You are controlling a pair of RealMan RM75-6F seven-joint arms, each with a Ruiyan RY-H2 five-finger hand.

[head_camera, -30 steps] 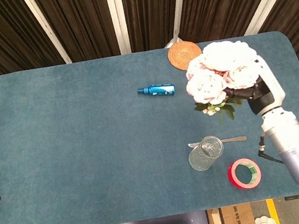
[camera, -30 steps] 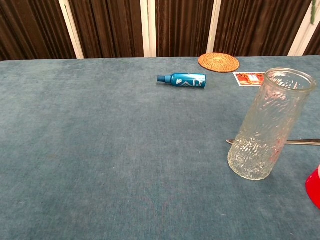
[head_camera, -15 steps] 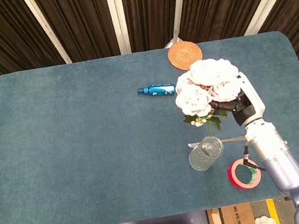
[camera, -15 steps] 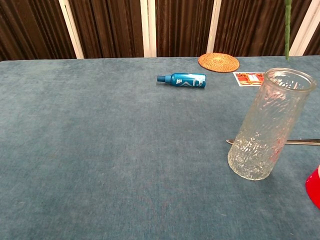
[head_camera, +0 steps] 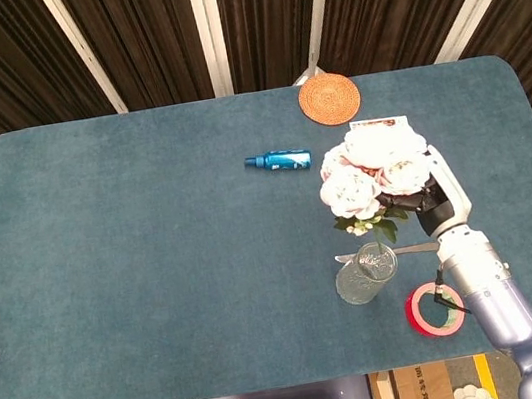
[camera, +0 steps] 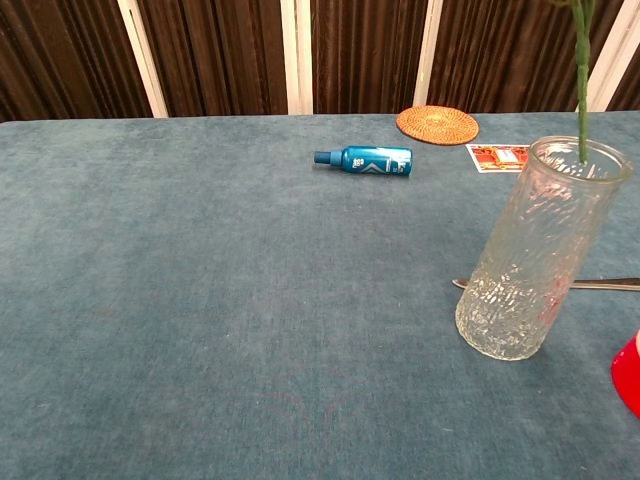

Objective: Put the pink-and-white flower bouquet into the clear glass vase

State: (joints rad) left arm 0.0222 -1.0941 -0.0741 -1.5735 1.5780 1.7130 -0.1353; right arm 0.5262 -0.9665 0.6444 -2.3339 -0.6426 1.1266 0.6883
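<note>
**Stem tip is reaching the vase mouth**

I am bringing the bouquet (head_camera: 374, 167) down over the glass vase (camera: 538, 250). A second ago the flowers were sitting back by the woven coaster (head_camera: 329, 97); now they are hanging nearer to me, just above the vase, and they have uncovered a printed card (camera: 497, 155) that was hidden under them. In the chest view the green stem (camera: 581, 80), which half a second ago was ending above the rim, is now dipping just inside the vase mouth. I am judging from this that the aim is good and what is left is a straight lowering and then a release.

My right hand (head_camera: 434, 195) is wrapping the bunch below the blooms, gripping it. My left hand is just showing at the left edge of the head view.

As for room, the surface (head_camera: 154, 258) is lying wide open to my left, with only the blue spray bottle (head_camera: 280, 161) out there, well apart from the vase. On my right things are tighter: the vase is standing near the front edge, the red tape roll (head_camera: 434, 309) is lying just beside it under my forearm, and a metal utensil (head_camera: 418, 248) is lying just behind it. I am judging that any sideways drift risks tipping the tall vase.
</note>
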